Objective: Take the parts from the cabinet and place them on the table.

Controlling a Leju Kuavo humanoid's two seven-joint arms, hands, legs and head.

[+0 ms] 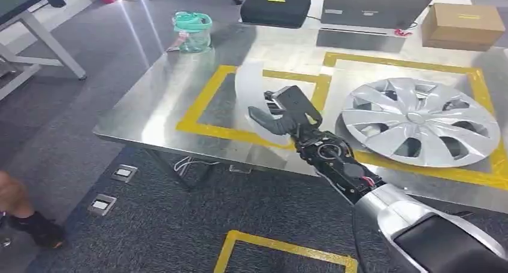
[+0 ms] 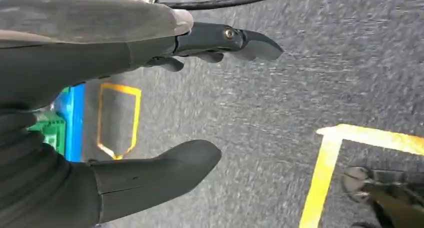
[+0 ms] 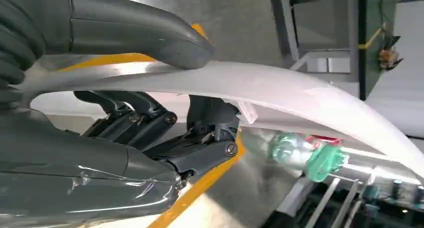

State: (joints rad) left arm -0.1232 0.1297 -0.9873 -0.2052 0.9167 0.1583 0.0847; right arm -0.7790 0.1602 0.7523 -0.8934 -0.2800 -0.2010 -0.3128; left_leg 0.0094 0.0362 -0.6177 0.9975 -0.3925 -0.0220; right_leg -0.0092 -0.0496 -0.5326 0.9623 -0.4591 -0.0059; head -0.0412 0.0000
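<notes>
White curved trim part (image 1: 254,99) in right hand (image 1: 286,114), silver wheel cover (image 1: 420,121) flat on table (image 1: 156,99)

No text, brand, number or sign can be read in any of the views; the black case (image 1: 275,8) at the far edge of the table (image 1: 150,114) bears a small yellow mark, too small to tell as lettering; the cardboard box (image 1: 461,26) carries a faint yellow strip, likewise illegible; the grey laptop lid (image 1: 374,9) has pale patches that cannot be read; the wheel cover (image 1: 420,121) shows a plain hub with no legible emblem.
</notes>
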